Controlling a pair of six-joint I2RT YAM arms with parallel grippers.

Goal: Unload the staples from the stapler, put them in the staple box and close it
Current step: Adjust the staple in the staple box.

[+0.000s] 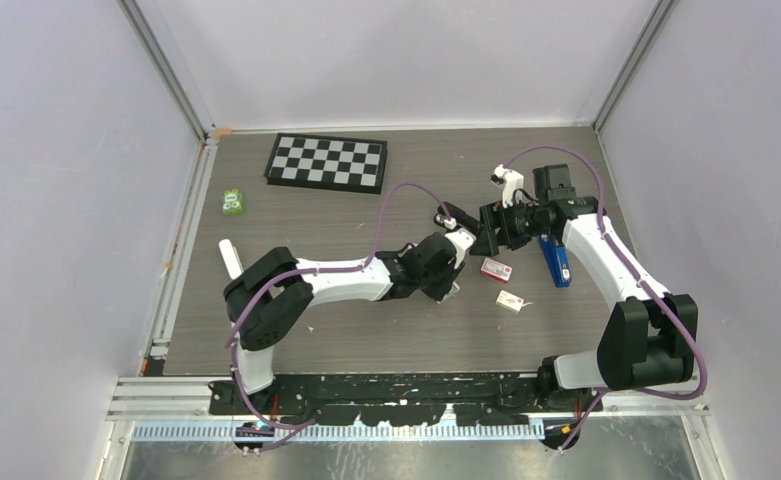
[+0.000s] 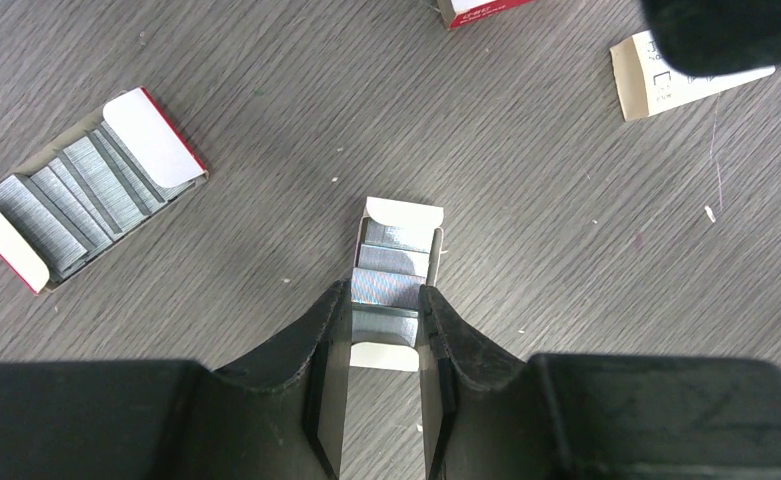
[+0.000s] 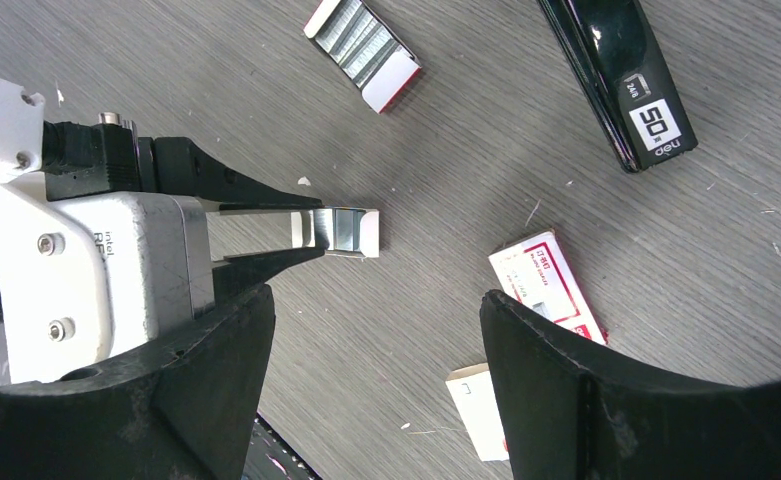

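Observation:
The dark stapler (image 1: 556, 262) lies flat on the table to the right; in the right wrist view the stapler (image 3: 621, 80) shows a "50" label. Strips of staples fill a small white tray (image 2: 398, 262) on the table. My left gripper (image 2: 381, 295) is shut on that tray, one finger against each long side; the right wrist view shows the same hold on the tray (image 3: 344, 230). Its place in the top view is the left gripper (image 1: 450, 288). My right gripper (image 3: 376, 300) hangs open above the table, nothing between its fingers, just right of the left wrist.
A second open box of staples (image 2: 86, 200) lies left of the tray. A red-and-white staple box (image 3: 546, 285) and a small white card sleeve (image 3: 476, 410) lie right of the tray. A checkerboard (image 1: 327, 161), a green item (image 1: 232, 202) and a white cylinder (image 1: 228, 255) sit far left.

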